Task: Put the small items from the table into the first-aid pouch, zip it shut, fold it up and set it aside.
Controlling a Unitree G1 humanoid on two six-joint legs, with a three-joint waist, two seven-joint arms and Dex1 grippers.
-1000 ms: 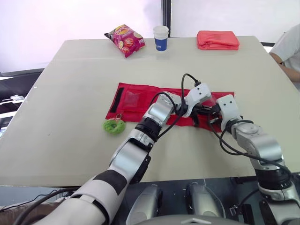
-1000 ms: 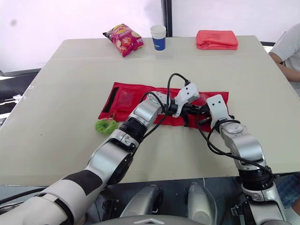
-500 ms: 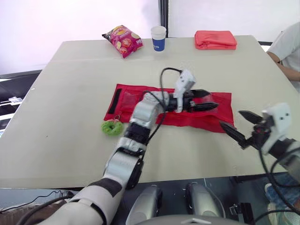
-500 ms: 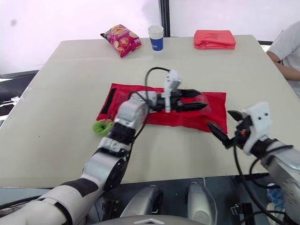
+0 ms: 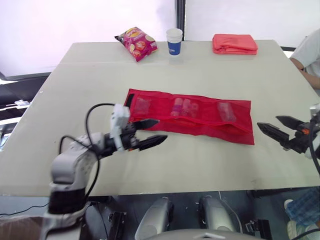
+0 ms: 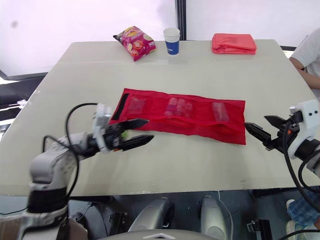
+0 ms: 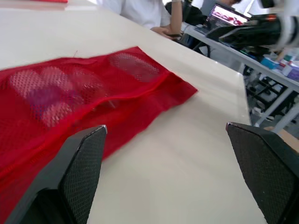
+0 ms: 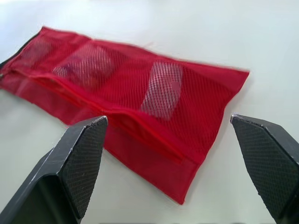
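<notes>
The red mesh first-aid pouch [image 5: 200,117] lies unfolded and flat in the middle of the table, with several small items showing through its pockets [image 8: 161,88]. My left gripper [image 5: 161,129] hovers open in front of the pouch's left end, fingers pointing right, nothing between them. My right gripper [image 5: 268,122] is open too. It hangs just off the pouch's right end, near the table's right edge, pointing left at it. In the left wrist view the pouch [image 7: 70,93] stretches away ahead of the spread fingers [image 7: 79,172].
At the table's far edge lie a snack bag [image 5: 136,42], a blue and white paper cup [image 5: 174,41] and a folded red cloth [image 5: 234,43]. A person in a white shirt [image 5: 309,50] sits at the right side.
Both grippers were shut together over the pouch's right part; they have opened and drawn apart, the left to the pouch's left end, the right past its right end. The pouch lies uncovered.
</notes>
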